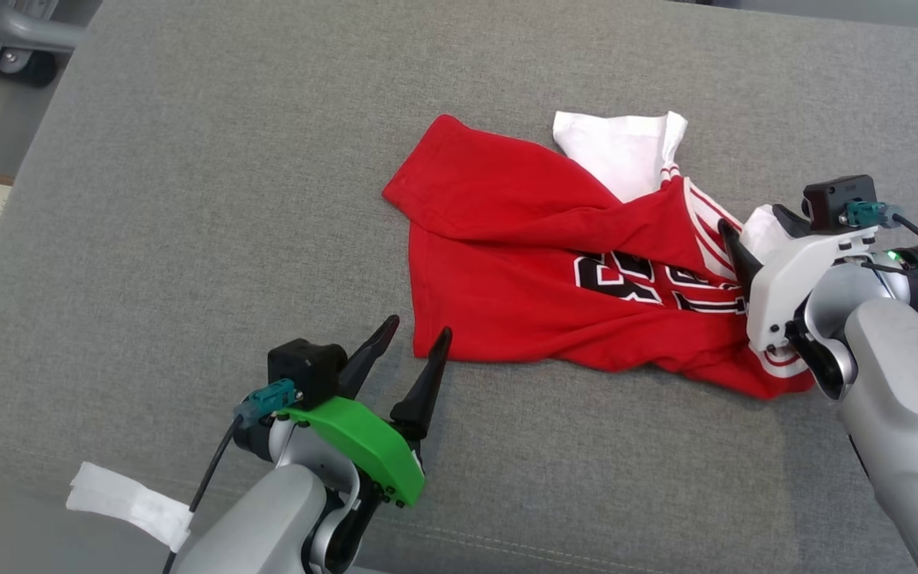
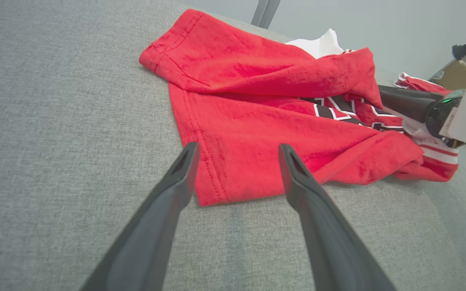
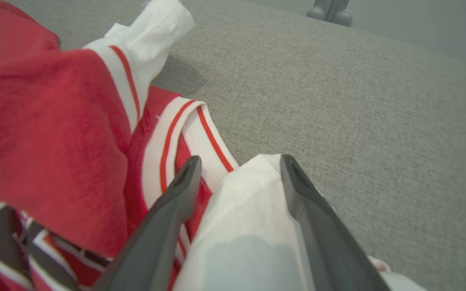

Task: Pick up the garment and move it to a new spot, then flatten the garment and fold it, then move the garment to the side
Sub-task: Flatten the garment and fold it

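On the grey fabric surface (image 1: 188, 199) the crumpled jersey (image 1: 523, 279) lies centre-right in the head frame, long axis left to right, its white sleeve (image 3: 249, 202) between the open right hand's (image 3: 240, 159) fingers and its lower-left hem just beyond the open left hand (image 1: 419, 325).

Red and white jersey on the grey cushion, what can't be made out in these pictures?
- Black number print: head view, partly under a red fold and the right gripper.
- Right end of the red and white jersey: head view, behind that gripper's housing.
- White cloth: right wrist view, blurred at bottom.
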